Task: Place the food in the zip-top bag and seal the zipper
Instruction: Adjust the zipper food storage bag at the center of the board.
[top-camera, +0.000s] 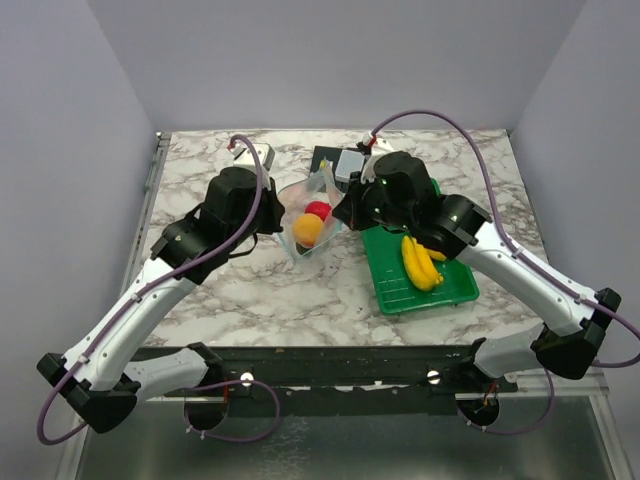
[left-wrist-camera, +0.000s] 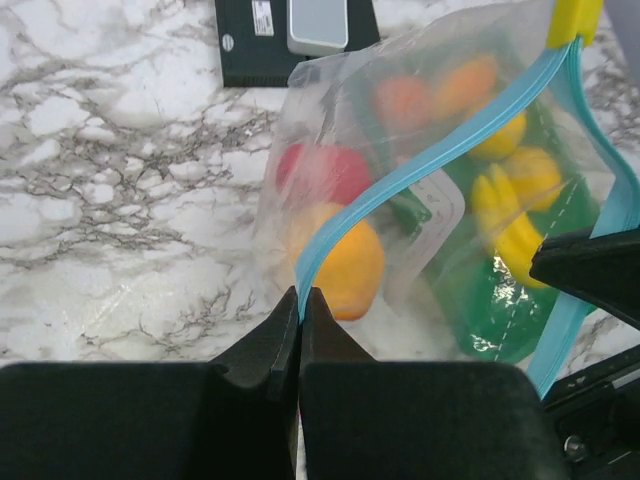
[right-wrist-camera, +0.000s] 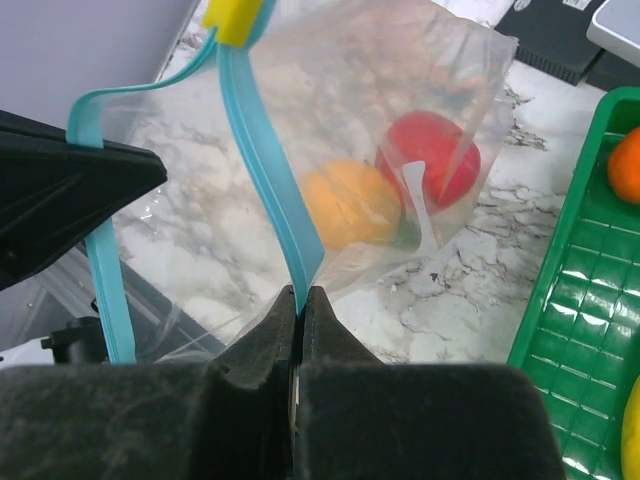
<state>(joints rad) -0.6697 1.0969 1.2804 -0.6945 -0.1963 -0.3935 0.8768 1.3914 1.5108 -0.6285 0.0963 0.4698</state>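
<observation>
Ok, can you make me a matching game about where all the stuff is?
Things:
1. banana bunch
2. red fruit
3. blue zipper strip
4. black box

Places:
A. inside the clear bag
B. pinched by the left end effector and the right end effector
C. in the green tray
D. on the table, behind the bag

Pairs: 1-C, 2-A, 3-B, 4-D
</observation>
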